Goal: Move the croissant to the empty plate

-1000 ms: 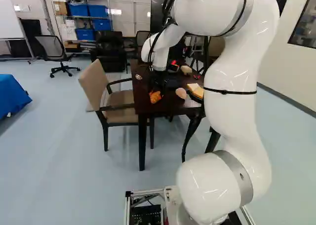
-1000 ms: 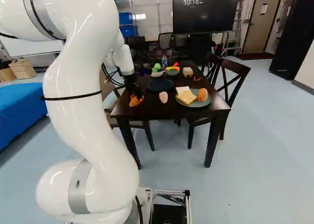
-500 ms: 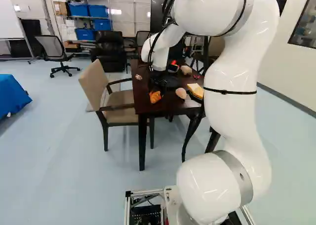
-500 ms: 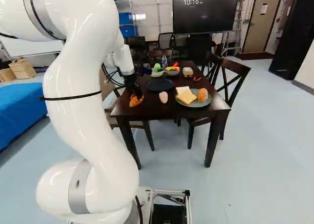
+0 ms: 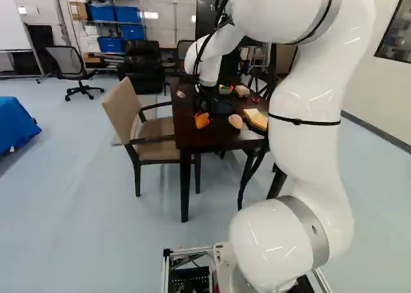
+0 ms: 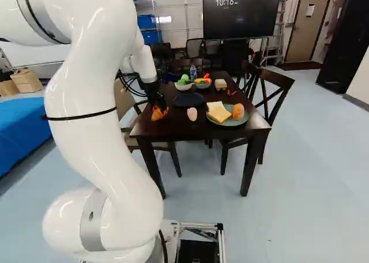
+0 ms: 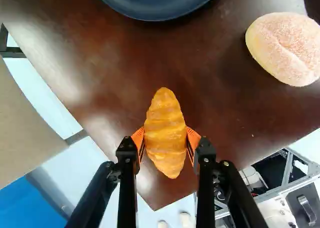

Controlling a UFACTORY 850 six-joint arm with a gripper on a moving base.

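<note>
At the near left corner of the table in the right base view, my gripper (image 6: 154,98) holds the orange-brown croissant (image 6: 158,113). In the wrist view, the orange pads of my gripper (image 7: 165,144) press the croissant (image 7: 165,122) from both sides, and its tapered end points ahead. The empty dark blue plate (image 7: 156,5) lies farther ahead of the fingers, apart from the croissant; the right base view shows this plate (image 6: 189,99) beyond the gripper, near the bowls.
A pinkish bread roll (image 7: 288,48) lies beside the blue plate on the dark table (image 6: 196,130). A green plate (image 6: 237,122) bears bread slices and a roll. Two bowls (image 6: 203,84) and a bottle (image 6: 193,72) stand farther back. A beige chair (image 5: 154,129) adjoins the table.
The arm has shifted and carried the croissant slightly upward, with the grip kept. The base, the plates and the other foods stand as before.
</note>
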